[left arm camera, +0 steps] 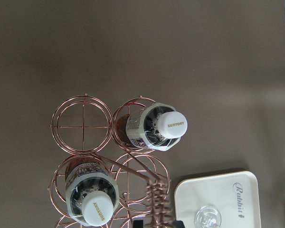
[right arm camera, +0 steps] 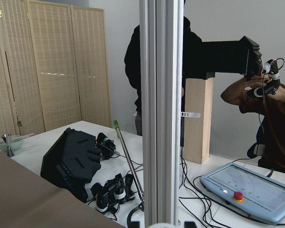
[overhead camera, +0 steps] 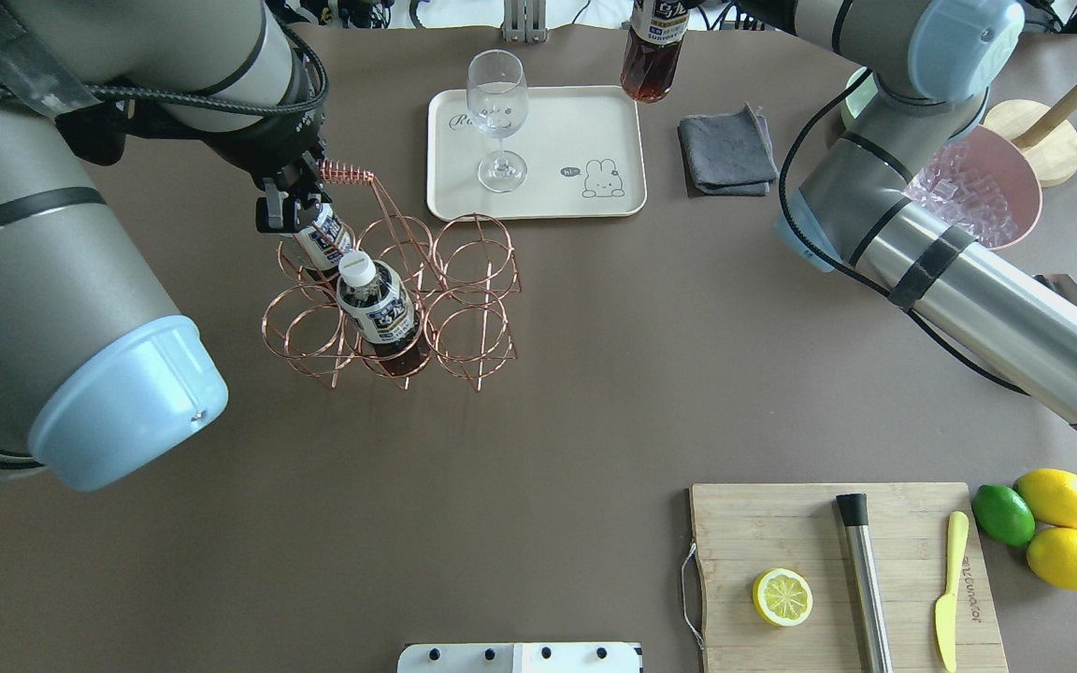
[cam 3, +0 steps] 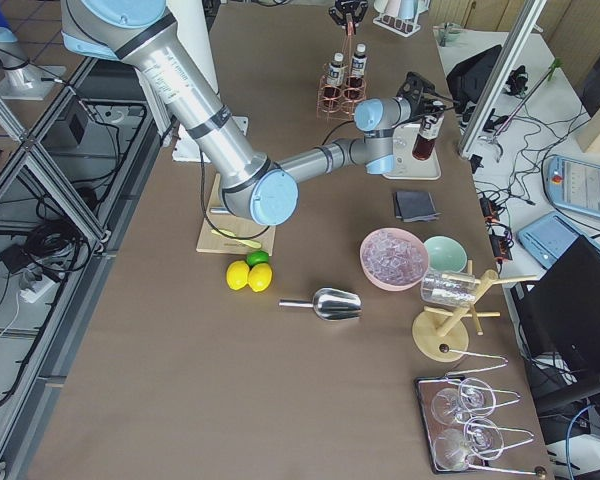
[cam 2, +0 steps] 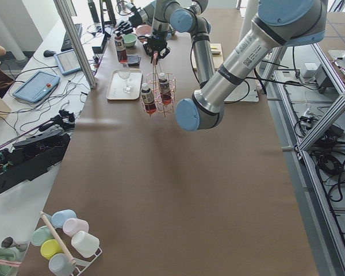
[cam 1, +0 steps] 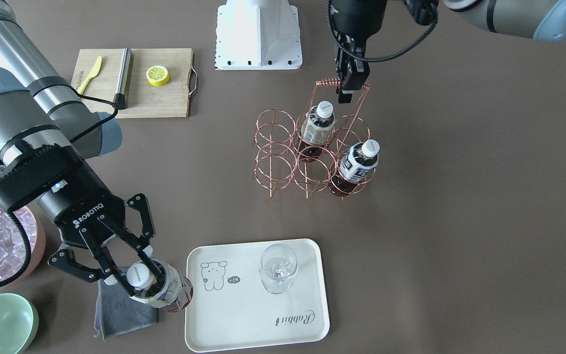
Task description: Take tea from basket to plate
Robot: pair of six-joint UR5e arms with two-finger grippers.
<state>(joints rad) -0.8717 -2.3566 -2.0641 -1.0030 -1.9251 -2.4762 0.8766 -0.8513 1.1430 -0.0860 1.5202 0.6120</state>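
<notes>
The right arm (overhead camera: 959,271) stretches long and low from the shoulder, elbow bent. Its wrist is turned so that the right pincer (cam 1: 136,276) points nearly sideways, and both fingers are closed on the neck of a tea bottle (cam 1: 167,294), held tilted in the grasp. The left arm (overhead camera: 71,243) reaches forward with its forearm raised and its wrist aimed straight down. The left pincer (cam 1: 349,92) hangs vertical, its narrow jaws drawn together on the wire handle (cam 1: 327,82) of the basket (cam 1: 273,147).

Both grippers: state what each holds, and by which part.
The right gripper holds a tea bottle by its white-capped top. The left gripper pinches the wire handle of the basket.
</notes>
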